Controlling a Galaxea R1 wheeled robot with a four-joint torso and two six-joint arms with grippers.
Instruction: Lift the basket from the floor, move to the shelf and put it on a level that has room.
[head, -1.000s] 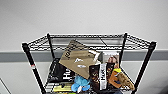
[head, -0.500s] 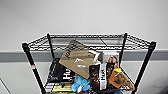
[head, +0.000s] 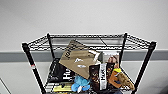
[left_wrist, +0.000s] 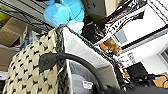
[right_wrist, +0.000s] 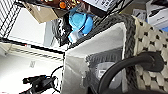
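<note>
Facing the shelf (head: 87, 65), the robot carries the basket (left_wrist: 32, 72) raised beside its cluttered lower tier. The top level (head: 90, 41) has room. Both end effectors are closed.

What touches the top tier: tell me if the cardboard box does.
Cannot tell. In the head view the cardboard box leans up on the tier below, its upper corner overlapping the top tier's front wires, hiding contact or gap.

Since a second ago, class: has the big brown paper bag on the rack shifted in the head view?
No. The brown paper bag keeps its place against the rack's back posts and the grey wall stripe; nothing in that view has shifted.
</note>
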